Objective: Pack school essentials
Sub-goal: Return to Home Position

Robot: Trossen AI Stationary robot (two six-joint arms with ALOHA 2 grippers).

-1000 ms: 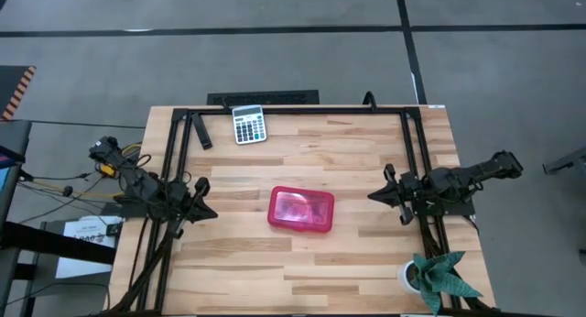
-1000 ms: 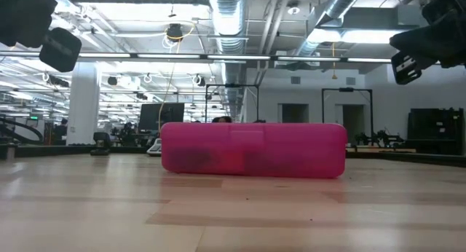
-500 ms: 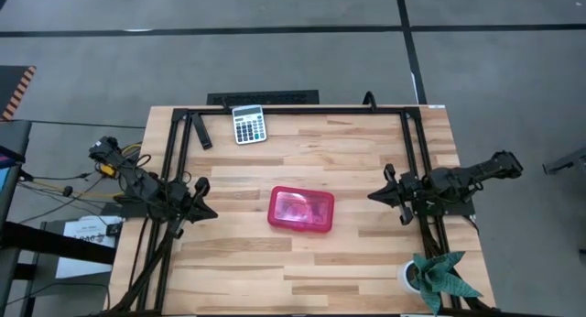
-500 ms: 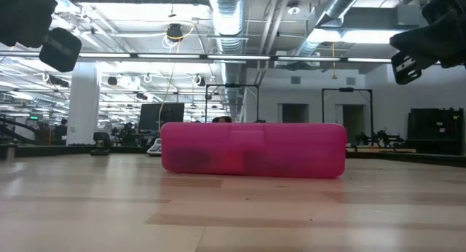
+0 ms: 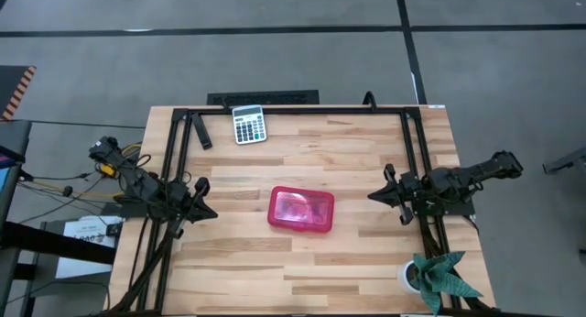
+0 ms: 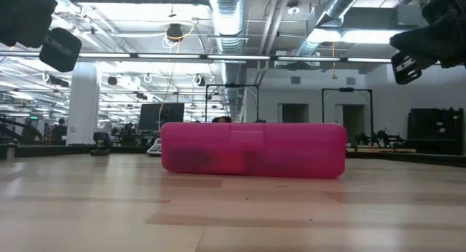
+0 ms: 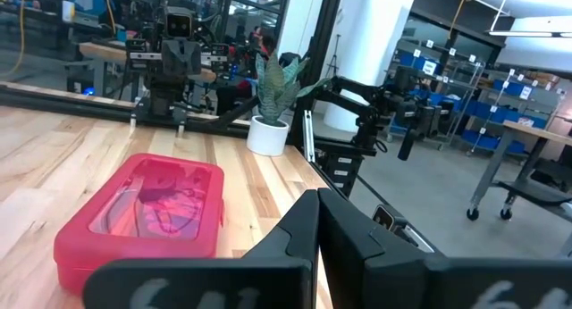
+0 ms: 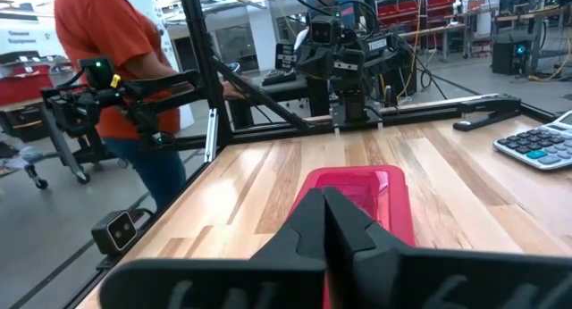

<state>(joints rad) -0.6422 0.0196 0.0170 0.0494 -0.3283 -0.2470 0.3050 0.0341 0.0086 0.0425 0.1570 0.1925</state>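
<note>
A red translucent hinged case (image 5: 300, 210) lies flat and closed at the middle of the table, also seen in the low view (image 6: 253, 148). Dim shapes show through its lid (image 7: 156, 197); what they are I cannot tell. Scissors, pencils, the blue piece and the packets do not show anywhere on the table. My left gripper (image 5: 211, 213) hovers shut near the table's left edge, its fingertips (image 7: 317, 221) pointing at the case. My right gripper (image 5: 372, 196) hovers shut near the right edge, its fingers (image 8: 323, 215) also pointing at the case.
A grey calculator (image 5: 248, 125) lies near the far edge, with a dark bar (image 5: 202, 134) to its left. A potted plant (image 5: 438, 276) stands at the near right corner. A person in an orange shirt (image 8: 98, 32) stands off the table's near side. Bare wood surrounds the case.
</note>
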